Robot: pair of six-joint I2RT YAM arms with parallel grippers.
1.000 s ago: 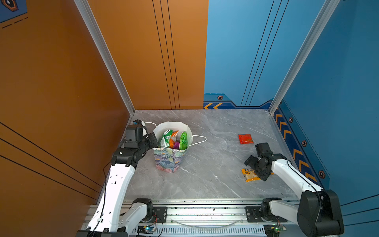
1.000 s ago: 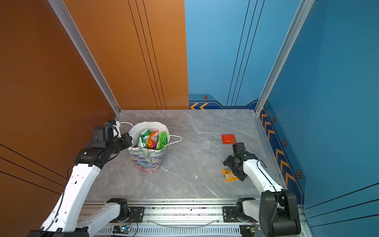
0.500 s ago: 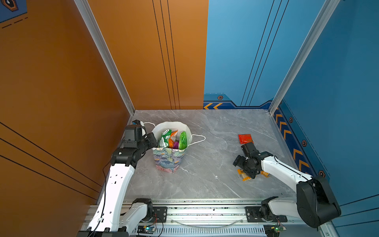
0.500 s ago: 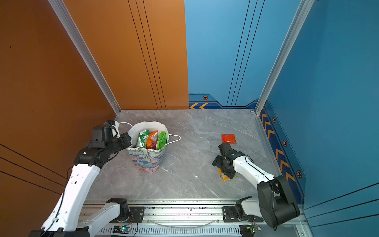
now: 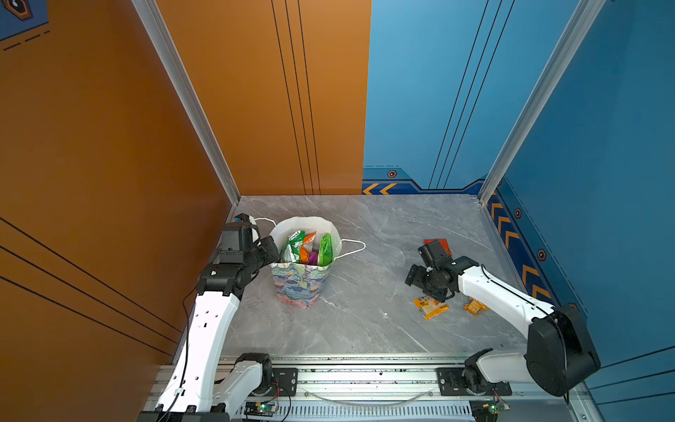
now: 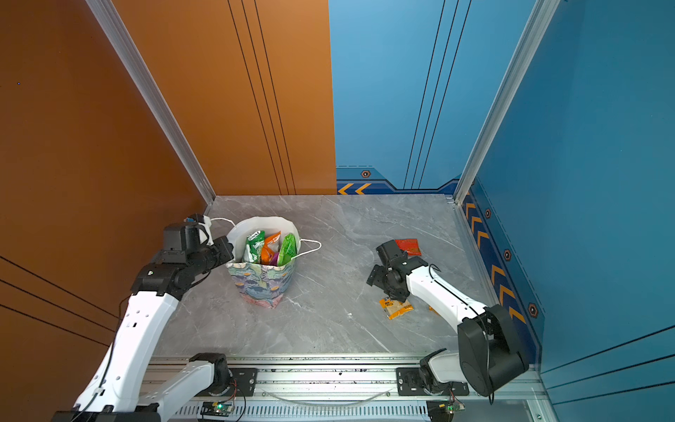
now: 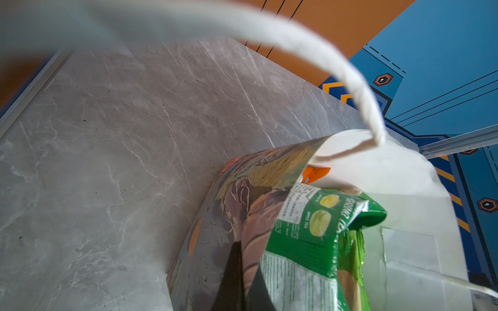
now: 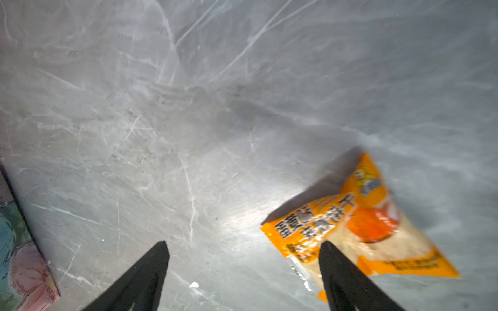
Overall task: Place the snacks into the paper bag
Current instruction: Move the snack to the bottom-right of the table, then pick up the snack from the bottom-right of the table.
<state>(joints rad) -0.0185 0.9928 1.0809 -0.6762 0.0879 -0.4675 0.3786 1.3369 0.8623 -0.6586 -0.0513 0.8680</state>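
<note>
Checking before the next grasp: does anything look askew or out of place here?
Nothing spilled or damaged. The yellow-orange packet lies skewed, mostly to one side of the open right pincer, not centred between its jaws. The red packet lies outside the paper bag.

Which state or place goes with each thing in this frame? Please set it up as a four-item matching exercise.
Things:
1. paper bag
2. red packet
3. left gripper
4. right gripper

States or places:
a. open, low over the table, next to a yellow-orange packet
b. standing upright with snack packets inside
c. shut on the bag's rim
d. lying flat on the table, beyond the right arm's wrist

Pairs: 1-b, 2-d, 3-c, 4-a
</note>
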